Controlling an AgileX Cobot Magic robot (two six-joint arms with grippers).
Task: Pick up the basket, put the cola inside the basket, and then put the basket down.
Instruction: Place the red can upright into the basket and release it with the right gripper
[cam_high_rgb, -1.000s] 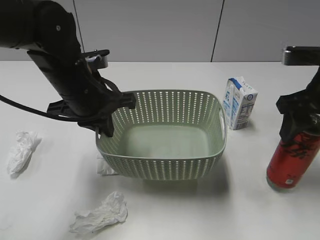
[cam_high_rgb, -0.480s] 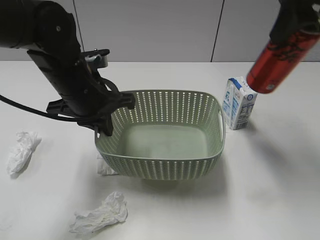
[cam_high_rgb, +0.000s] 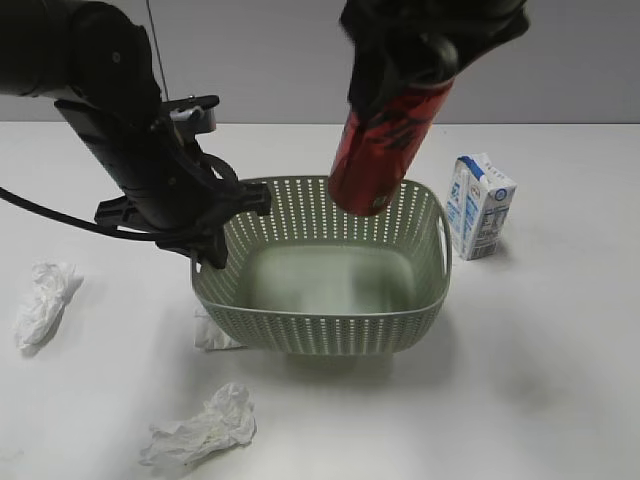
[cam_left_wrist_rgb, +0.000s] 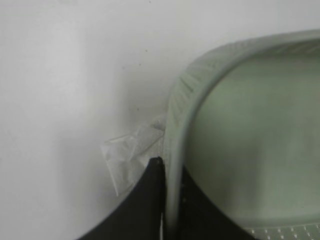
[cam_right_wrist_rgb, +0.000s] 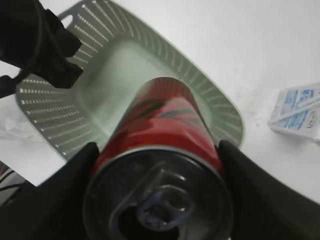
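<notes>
The pale sage-green basket (cam_high_rgb: 330, 325) stands on the table, empty inside. My left gripper (cam_high_rgb: 222, 225) is shut on its left rim, also seen in the left wrist view (cam_left_wrist_rgb: 170, 172), where the basket rim (cam_left_wrist_rgb: 182, 110) runs between the fingers. My right gripper (cam_high_rgb: 410, 55) is shut on the red cola can (cam_high_rgb: 385, 150), holding it tilted in the air above the basket's far rim. In the right wrist view the cola (cam_right_wrist_rgb: 162, 130) fills the jaws (cam_right_wrist_rgb: 157, 155), silver top toward the camera, with the basket (cam_right_wrist_rgb: 60, 125) below.
A blue-and-white carton (cam_high_rgb: 482, 205) stands right of the basket, also in the right wrist view (cam_right_wrist_rgb: 297, 110). Crumpled tissues lie at the far left (cam_high_rgb: 42, 300), front left (cam_high_rgb: 200, 425) and under the basket's left corner (cam_high_rgb: 210, 335), seen too in the left wrist view (cam_left_wrist_rgb: 130, 157).
My right gripper has lifted the cola from the table at the right and carried it up and leftward to above the basket. The left gripper and basket have stayed put.
</notes>
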